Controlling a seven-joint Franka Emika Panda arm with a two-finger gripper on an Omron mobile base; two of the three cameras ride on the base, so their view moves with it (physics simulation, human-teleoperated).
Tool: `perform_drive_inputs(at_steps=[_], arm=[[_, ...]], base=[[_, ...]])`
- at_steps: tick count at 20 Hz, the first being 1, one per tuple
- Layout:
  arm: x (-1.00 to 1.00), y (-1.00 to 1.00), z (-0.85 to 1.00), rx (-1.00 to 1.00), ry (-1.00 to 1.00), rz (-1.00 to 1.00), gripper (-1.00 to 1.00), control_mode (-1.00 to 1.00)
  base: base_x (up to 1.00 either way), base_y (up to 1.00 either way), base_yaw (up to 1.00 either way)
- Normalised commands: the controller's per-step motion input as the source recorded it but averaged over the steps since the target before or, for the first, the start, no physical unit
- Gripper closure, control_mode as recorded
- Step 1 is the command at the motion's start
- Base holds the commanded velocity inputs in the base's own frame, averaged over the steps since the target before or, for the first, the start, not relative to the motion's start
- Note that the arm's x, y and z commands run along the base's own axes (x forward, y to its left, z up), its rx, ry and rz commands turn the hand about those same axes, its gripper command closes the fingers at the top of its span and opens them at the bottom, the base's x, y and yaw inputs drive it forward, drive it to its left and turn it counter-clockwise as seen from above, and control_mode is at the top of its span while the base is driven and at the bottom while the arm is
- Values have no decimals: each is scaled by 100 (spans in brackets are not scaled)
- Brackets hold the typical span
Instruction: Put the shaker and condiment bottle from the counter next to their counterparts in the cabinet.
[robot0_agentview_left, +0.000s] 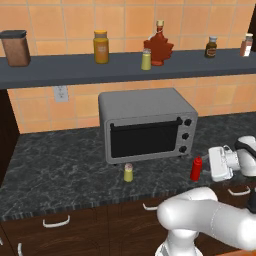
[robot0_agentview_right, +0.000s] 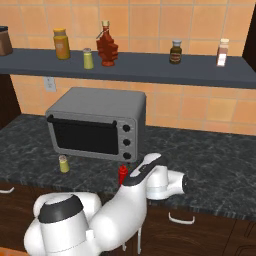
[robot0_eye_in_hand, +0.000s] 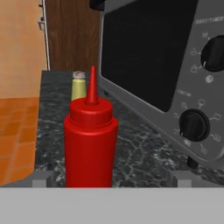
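Nothing is shelved yet: the open hand (robot0_agentview_left: 209, 167) is closing in on the red bottle (robot0_agentview_left: 196, 168), while the shaker (robot0_agentview_left: 128, 172) is waiting on the table (robot0_agentview_left: 55, 170).

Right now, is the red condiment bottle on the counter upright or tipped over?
Upright. The condiment bottle stands on its base on the counter with its nozzle pointing straight up, in front of the toaster oven.
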Motion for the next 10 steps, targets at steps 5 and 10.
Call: perform_drive_inputs(at_steps=[5,10], arm=[[-9,6,-4,0,-6,0,-100,-100],[-6,14,-4,-1,-4,0,-100,-100]], base=[[0,0,0],[0,0,0]])
